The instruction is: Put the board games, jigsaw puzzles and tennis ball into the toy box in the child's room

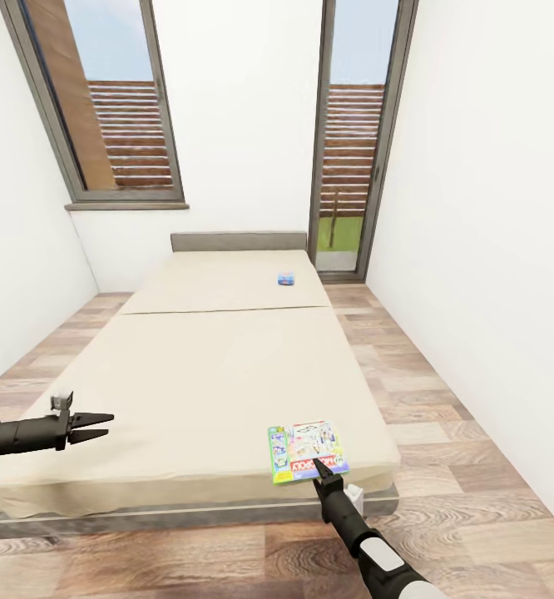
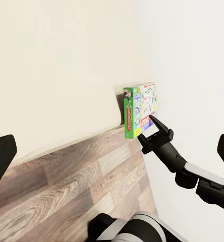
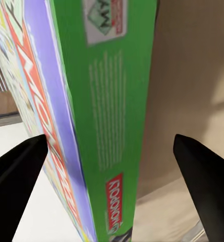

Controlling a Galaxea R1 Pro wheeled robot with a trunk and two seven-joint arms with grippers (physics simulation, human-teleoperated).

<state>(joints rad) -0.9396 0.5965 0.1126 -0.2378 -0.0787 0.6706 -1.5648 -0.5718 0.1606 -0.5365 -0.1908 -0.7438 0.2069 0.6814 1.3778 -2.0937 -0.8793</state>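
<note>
A green-edged board game box [image 1: 308,450] lies flat on the beige mattress at the near right corner of the bed [image 1: 185,374], close to the foot edge. The right end effector [image 1: 321,471] is at the box's near edge; in the right wrist view its two dark fingers [image 3: 16,171] stand wide apart on either side of the box's green side [image 3: 117,121], not pressing on it. The left wrist view shows the same box [image 2: 140,111] at the mattress corner with the right end effector [image 2: 156,135] up against its edge.

A second, small blue game box [image 1: 286,279] lies far up the bed, near the grey headboard [image 1: 239,241] and toward the right side.

The left end effector [image 1: 94,426] hovers over the near left part of the mattress, well away from both boxes, its fingers parted wide and holding nothing.

Wood-plank floor [image 1: 443,433] surrounds the bed, with white walls and two tall windows [image 1: 111,108] behind.
</note>
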